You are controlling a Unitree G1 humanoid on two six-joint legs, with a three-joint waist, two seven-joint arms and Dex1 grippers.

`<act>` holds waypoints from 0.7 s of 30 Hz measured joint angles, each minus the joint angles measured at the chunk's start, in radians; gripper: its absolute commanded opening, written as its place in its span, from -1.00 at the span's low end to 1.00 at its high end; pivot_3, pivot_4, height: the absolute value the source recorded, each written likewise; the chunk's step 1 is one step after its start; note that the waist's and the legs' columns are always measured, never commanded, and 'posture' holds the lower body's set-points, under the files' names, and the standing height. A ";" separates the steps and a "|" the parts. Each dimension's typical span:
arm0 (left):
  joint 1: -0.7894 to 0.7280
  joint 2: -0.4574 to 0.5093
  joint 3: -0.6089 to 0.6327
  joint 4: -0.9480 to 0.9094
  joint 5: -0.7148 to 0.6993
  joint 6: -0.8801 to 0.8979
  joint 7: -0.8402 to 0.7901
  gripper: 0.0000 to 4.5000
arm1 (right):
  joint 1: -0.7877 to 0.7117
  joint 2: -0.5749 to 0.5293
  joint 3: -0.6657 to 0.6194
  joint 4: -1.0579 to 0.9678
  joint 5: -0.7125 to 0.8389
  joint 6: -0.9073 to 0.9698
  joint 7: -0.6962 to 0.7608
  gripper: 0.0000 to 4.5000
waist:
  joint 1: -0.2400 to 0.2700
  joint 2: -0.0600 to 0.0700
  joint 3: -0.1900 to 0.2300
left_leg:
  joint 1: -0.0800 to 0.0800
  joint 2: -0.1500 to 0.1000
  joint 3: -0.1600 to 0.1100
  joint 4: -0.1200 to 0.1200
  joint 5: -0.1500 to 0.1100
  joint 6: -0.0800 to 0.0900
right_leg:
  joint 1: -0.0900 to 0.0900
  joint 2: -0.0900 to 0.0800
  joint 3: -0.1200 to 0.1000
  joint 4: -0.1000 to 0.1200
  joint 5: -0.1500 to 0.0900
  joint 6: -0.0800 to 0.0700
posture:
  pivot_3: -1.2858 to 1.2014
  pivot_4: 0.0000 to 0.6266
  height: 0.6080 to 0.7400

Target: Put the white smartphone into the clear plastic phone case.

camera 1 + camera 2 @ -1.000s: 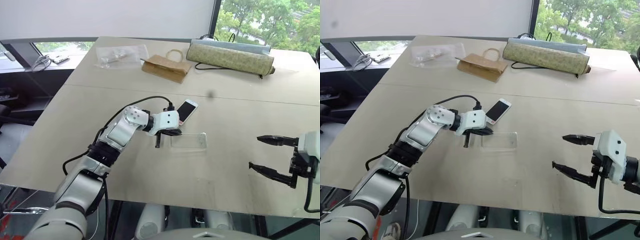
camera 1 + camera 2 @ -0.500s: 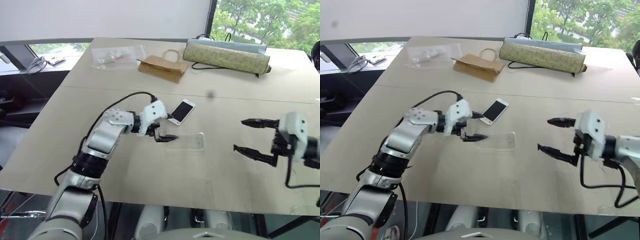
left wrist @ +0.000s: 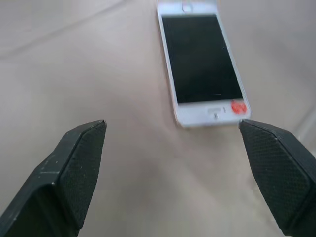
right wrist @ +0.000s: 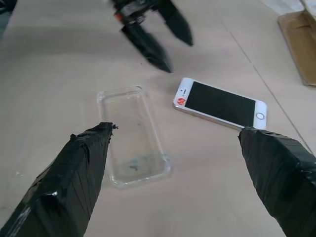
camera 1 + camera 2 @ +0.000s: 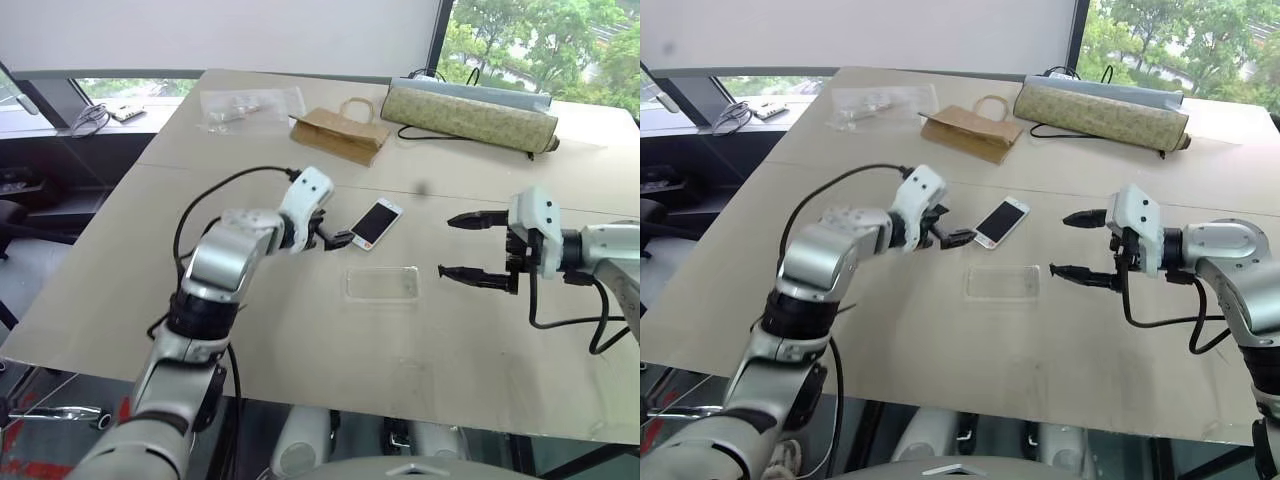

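On the beige desk (image 5: 300,330), the white smartphone (image 5: 376,222) is found just ahead of the spread left end effector (image 5: 335,238) (nearer arm), its long axis lying roughly along the approach.

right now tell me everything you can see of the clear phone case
The clear plastic phone case is a see-through shallow shell with rounded corners and a raised rim, empty, open side up. It lies flat on the beige table, apart from the white smartphone lying just beyond it. Nothing touches it: the left gripper and right gripper both stand open, clear of it.
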 measured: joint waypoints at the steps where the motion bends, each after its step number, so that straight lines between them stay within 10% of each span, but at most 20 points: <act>1: -0.034 -0.012 -0.017 0.052 0.000 0.011 0.002 0.98 | 0.023 -0.003 -0.006 -0.013 0.001 0.002 -0.004 1.00 | 0.000 0.000 0.000 | 0.000 0.000 0.000 0.000 0.000 0.000 | 0.000 0.000 0.001 0.000 0.000 0.000 | 0.03 -0.52 1.00; 21: -0.155 -0.092 -0.110 0.350 0.011 -0.061 -0.018 0.98 | 0.183 -0.005 -0.085 -0.239 0.048 0.079 -0.148 1.00 | -0.016 0.000 0.000 | 0.000 0.000 0.000 0.000 0.000 0.000 | 0.000 -0.001 0.001 0.001 0.000 0.000 | 0.03 -0.52 1.00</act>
